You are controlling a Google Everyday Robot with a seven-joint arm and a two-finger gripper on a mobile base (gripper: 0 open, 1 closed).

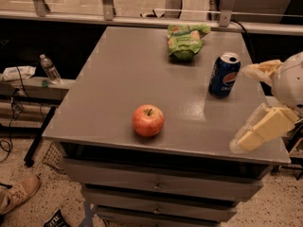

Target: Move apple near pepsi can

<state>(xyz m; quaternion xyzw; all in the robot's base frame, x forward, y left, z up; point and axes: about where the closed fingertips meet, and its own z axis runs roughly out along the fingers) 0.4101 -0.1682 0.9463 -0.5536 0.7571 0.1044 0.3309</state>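
Observation:
The red-orange apple point(148, 120) sits on the grey table point(118, 79) near its front edge, a little left of centre. The dark blue pepsi can point(224, 75) stands upright at the right side of the table, farther back than the apple. My gripper point(242, 107) is at the right edge of the view, over the table's front right corner. It is open and empty, with one pale finger point(261, 70) just right of the can and the other finger point(258, 131) lower down. The gripper is well to the right of the apple.
A green crinkly snack bag point(186, 41) lies at the back of the table. A clear water bottle point(49, 69) stands on a low shelf to the left. A metal railing runs behind the table, drawers sit below it, and a shoe point(16, 195) is on the floor at bottom left.

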